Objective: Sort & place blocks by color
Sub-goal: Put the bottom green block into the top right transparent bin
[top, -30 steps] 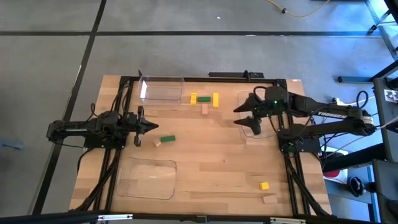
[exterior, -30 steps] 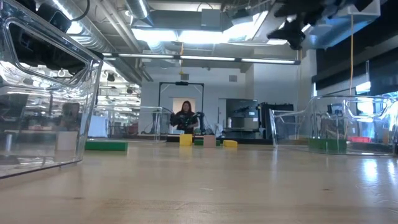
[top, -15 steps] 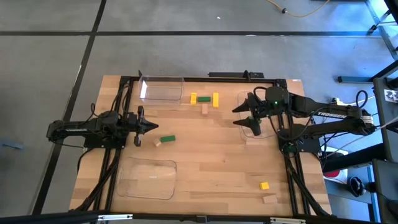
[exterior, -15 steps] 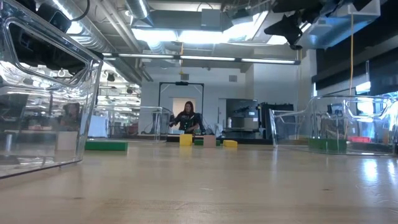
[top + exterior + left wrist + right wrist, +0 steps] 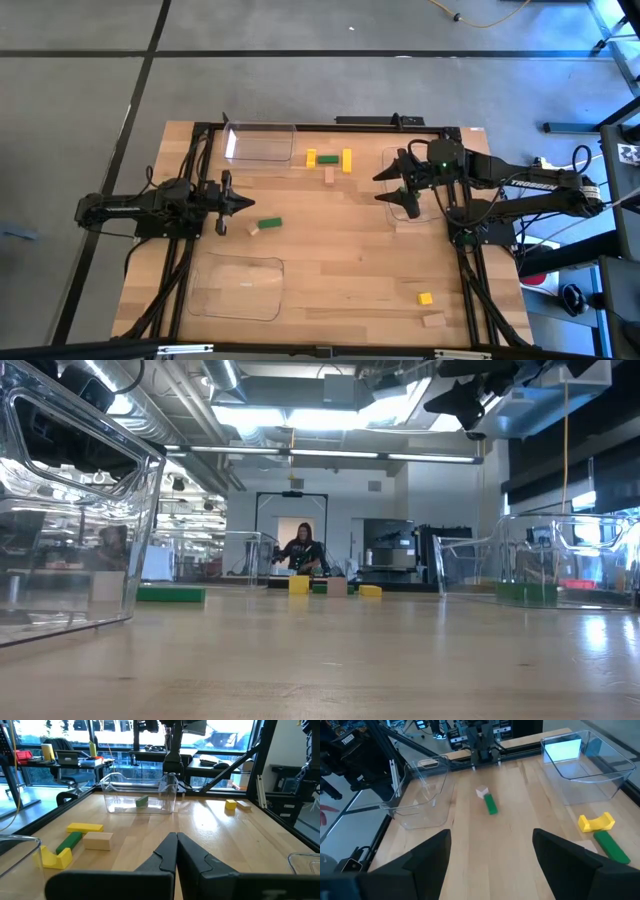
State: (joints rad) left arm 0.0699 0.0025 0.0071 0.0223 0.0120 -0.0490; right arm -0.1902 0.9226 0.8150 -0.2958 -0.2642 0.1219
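Presently: right pincer (image 5: 392, 183) spread wide and empty above a clear plastic tray (image 5: 408, 160) holding one green block (image 5: 142, 801). Left pincer (image 5: 245, 203) closed, empty, near green bar (image 5: 269, 223) and tan cube (image 5: 254, 230). Risk: smooth wooden blocks (image 5: 329, 161) crowd together on the desk (image 5: 340, 260); neighbours may get nudged.

Left claw (image 5: 243, 204) sits at 9 o'clock on the counter (image 5: 340, 270), fingers together, tip pointing at a green block (image 5: 269, 224) w/ a small tan block (image 5: 254, 230) just beside it. Right claw (image 5: 390, 182) at 3 o'clock, fingers spread wide, above a clear tray (image 5: 412, 190). Two yellow blocks (image 5: 347, 159), a green bar (image 5: 328, 159) between them & a tan block (image 5: 329, 175) sit at 12 next to another clear tray (image 5: 261, 142); third tray (image 5: 239, 287) at 7, yellow cube (image 5: 425, 298) & tan piece (image 5: 432, 320) at 5.
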